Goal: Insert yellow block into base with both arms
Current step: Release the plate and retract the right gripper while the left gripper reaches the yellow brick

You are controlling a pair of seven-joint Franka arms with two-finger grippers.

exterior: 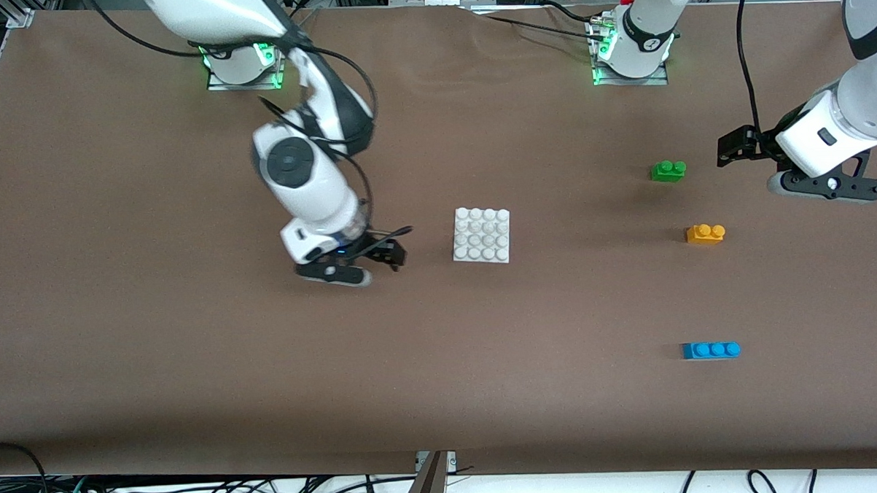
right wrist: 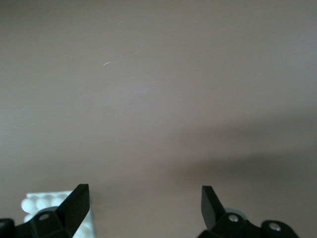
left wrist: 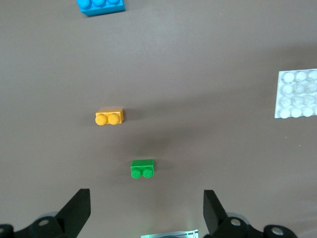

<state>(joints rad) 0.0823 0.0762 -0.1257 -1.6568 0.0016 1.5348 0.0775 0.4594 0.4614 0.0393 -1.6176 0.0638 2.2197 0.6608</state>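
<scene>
The yellow block [exterior: 705,233] lies on the brown table toward the left arm's end, free of both grippers; it also shows in the left wrist view [left wrist: 109,117]. The white studded base [exterior: 482,235] lies flat mid-table, with its edge in the left wrist view [left wrist: 296,93] and a corner in the right wrist view [right wrist: 44,203]. My left gripper [exterior: 733,150] [left wrist: 146,208] is open and empty, over bare table beside the green brick. My right gripper [exterior: 397,246] [right wrist: 143,196] is open and empty, raised beside the base on the right arm's side, not touching it.
A green two-stud brick [exterior: 668,170] [left wrist: 142,169] lies farther from the front camera than the yellow block. A blue three-stud brick [exterior: 710,350] [left wrist: 100,6] lies nearer to the camera. Cables hang below the table's near edge.
</scene>
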